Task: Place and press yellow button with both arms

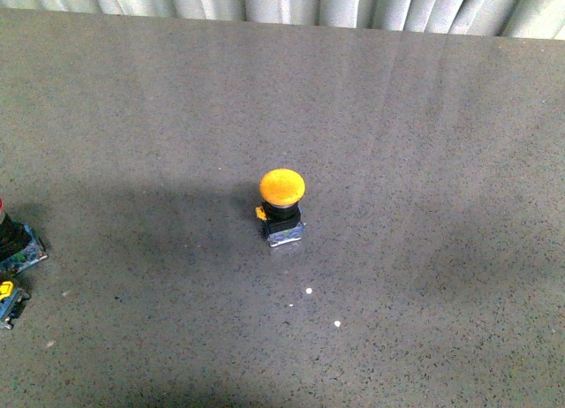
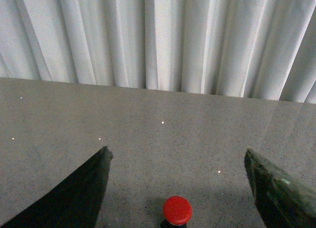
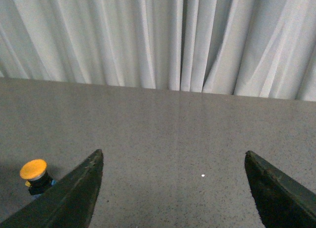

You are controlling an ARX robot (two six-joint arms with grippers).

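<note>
The yellow button stands upright mid-counter. My left pincer and right pincer both gape wide, empty.

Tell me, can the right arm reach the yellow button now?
Probably yes. The right gripper is open and empty, the yellow button stands upright alone on the table, and nothing lies between them.

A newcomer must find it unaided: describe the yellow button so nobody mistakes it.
On the grey speckled table, look near the middle: the yellow button stands upright and alone. Unlike the red-topped switch at the left edge, it has a round orange-yellow cap over a black collar and a silvery square base.
</note>
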